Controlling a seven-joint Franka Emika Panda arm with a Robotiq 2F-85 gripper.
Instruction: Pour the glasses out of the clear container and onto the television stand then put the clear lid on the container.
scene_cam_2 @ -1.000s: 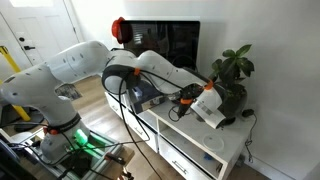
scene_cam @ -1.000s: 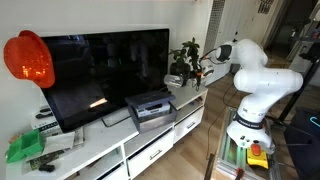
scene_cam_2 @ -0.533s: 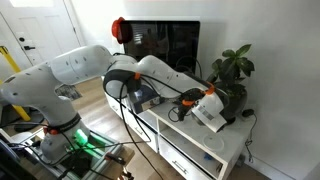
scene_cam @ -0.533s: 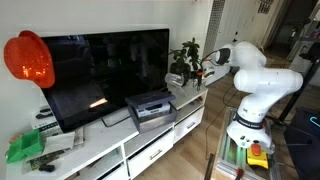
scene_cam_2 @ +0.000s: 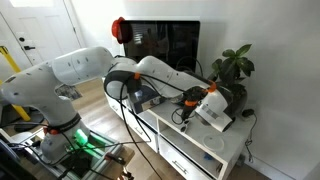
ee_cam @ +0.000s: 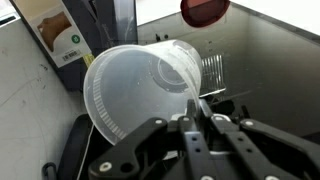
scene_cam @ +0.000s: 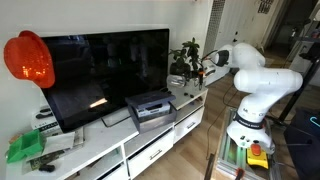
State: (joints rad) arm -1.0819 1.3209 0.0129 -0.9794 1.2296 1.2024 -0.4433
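Note:
My gripper (ee_cam: 197, 106) is shut on the rim of the clear container (ee_cam: 140, 85). The tub lies tipped on its side with its open mouth toward the camera, and I see nothing inside it. In both exterior views the arm holds the clear container (scene_cam_2: 213, 108) just above the end of the white television stand (scene_cam_2: 215, 152) beside the plant, with the gripper (scene_cam: 205, 66) over that same end of the television stand (scene_cam: 120, 142). I cannot make out the glasses in any view, but the clear lid lies flat on the television stand.
A potted plant (scene_cam_2: 232, 72) stands right behind the held tub. A black television (scene_cam: 100, 70) fills the middle of the stand, with a grey-black box device (scene_cam: 150, 106) in front of it. A red round object (scene_cam: 28, 58) and green items (scene_cam: 25, 146) are at the far end.
The gripper and the tilted container have shifted slightly toward the plant. The jaws have stayed shut.

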